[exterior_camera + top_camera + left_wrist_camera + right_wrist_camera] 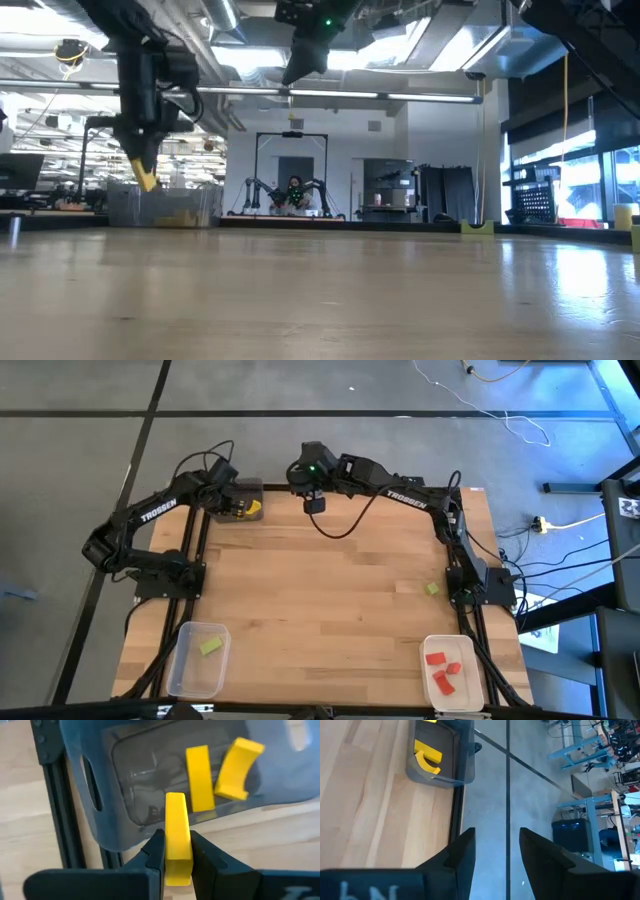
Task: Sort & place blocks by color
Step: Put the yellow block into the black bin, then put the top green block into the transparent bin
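**Holding a yellow block over the dark bin**

Gripping a yellow block (177, 837) between its two fingers, the left gripper (177, 855) hangs just above the dark bin (100, 815) at the far left corner of the table (330, 590). Two more yellow blocks lie inside that bin: a straight bar (199, 777) and a curved piece (236, 767), side by side. In the low view the held block shows as a yellow tip below the left gripper (147, 178), clear of the tabletop.

The right gripper (496, 850) waits at the far edge of the table near its middle, raised, its fingers parted with nothing between them.

On the near left a clear bin (195, 660) holds one light green block (209, 647). On the near right a white bin (468, 650) holds the red blocks (444, 670). Another light green block (432, 588) lies loose on the table's right side, near the base of the right arm.
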